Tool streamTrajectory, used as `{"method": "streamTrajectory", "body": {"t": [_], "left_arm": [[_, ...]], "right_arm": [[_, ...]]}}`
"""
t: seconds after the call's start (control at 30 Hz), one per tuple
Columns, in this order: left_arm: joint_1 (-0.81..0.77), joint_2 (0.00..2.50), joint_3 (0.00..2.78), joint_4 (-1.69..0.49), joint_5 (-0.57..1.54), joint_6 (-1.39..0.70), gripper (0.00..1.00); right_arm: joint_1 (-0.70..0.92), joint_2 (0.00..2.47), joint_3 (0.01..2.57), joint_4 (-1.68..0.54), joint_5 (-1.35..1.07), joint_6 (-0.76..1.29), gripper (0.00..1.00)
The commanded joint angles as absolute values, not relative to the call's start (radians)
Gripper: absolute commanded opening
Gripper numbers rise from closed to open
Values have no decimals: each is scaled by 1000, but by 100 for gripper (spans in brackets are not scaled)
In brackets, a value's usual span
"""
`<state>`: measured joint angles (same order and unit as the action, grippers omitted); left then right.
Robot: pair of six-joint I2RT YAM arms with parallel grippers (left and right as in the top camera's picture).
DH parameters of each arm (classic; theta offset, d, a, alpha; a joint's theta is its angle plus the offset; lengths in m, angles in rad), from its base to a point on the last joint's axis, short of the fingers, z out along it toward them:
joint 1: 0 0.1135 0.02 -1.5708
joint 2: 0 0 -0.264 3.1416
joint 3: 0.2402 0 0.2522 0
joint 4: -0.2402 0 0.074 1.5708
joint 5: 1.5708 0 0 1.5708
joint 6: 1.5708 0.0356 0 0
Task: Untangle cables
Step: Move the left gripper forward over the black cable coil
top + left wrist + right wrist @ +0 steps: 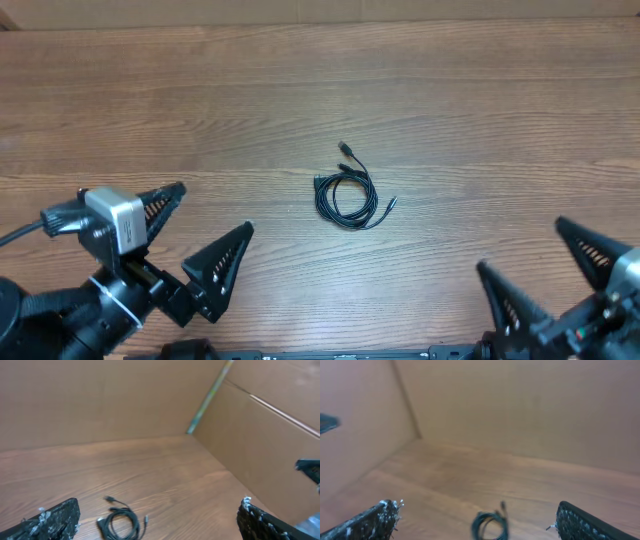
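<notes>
**Item: cables** (345, 195). A small bundle of thin black cords wound into a tight coil. It lies flat near the middle of the table (200, 90), and nothing touches it. One plug end sticks out at the coil's 12 o'clock and a second pokes out at about 4 o'clock. The number of cords in the coil cannot be told.

**Item: left gripper** (215, 205). It sits at 8 o'clock from the coil, well apart from it. The fingers are spread wide and hold nothing.

**Item: right gripper** (519, 244). It sits at 4 o'clock from the coil, well apart from it. The fingers are spread wide and hold nothing.

**Condition:** no untangling appears to have begun.

**Hazards, as judged:**
- The cords are thin and lie flat on the wood, so closing fingers may slide over them and come up empty.
- A pinch across the whole coil would likely catch several loops at once, and a pull would then tighten the knot rather than open it.
- If only one arm pulls, the light bundle would probably drag across the table in one piece.
- With both arms reaching for such a small target, the fingers may collide over it.
- A sharp tug on a plug end may make it snap free and whip.
</notes>
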<state>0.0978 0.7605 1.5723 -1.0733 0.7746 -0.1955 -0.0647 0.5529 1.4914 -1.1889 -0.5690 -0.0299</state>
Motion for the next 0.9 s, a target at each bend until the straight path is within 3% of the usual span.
{"method": "streamTrajectory", "body": {"t": [0.0,0.37,0.57,0.87], "left_arm": [[93,752,1597,-1099,838,-195,100],[93,752,1586,-1190,788,-194,100],[93,752,1586,-1268,581,-194,99],[93,752,1582,-1286,460,-179,100]], "right_arm": [[-66,556,1506,-1207,-642,-31,100],[-66,557,1505,-1225,-620,-31,100],[-66,557,1505,-1255,-634,-27,100],[-66,557,1505,-1282,-657,-27,100]]}}
